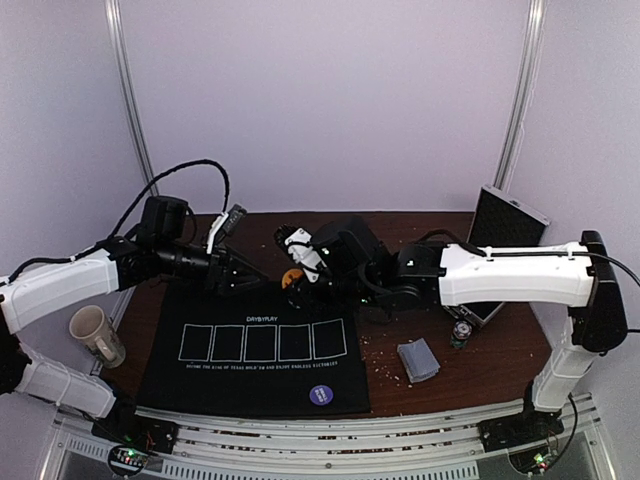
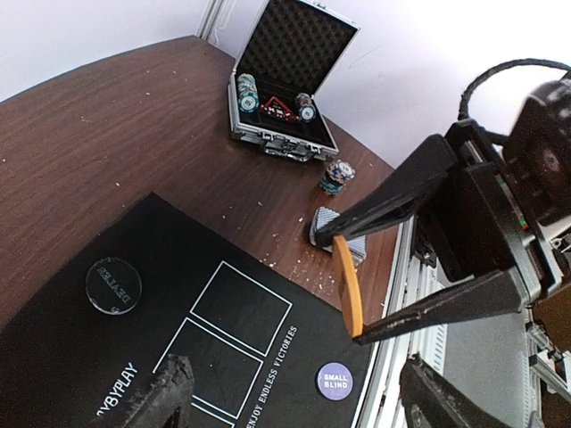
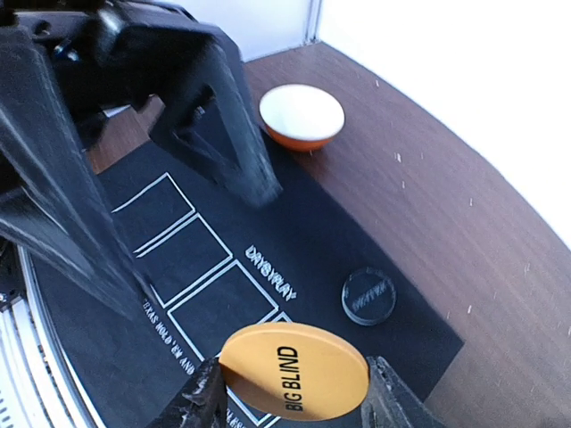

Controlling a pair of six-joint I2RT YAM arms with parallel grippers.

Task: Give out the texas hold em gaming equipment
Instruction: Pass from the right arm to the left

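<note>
My right gripper (image 3: 294,406) is shut on an orange "BIG BLIND" disc (image 3: 294,370) and holds it above the black mat (image 3: 268,241). The disc shows edge-on in the left wrist view (image 2: 348,285) and in the top view (image 1: 291,278). My left gripper (image 2: 299,406) is open and empty, just left of the disc, facing the right gripper (image 1: 297,272). A clear round disc (image 2: 113,285) and a purple "SMALL BLIND" disc (image 2: 335,381) lie on the mat. A deck of grey-blue cards (image 1: 418,360) and a chip stack (image 1: 461,333) sit on the table to the right.
An open metal case (image 2: 285,89) with more chips stands at the back right. A beige mug (image 1: 95,335) sits at the mat's left. An orange-and-white bowl (image 3: 302,116) stands beyond the mat's far left corner. The mat (image 1: 260,345) has a row of outlined card boxes.
</note>
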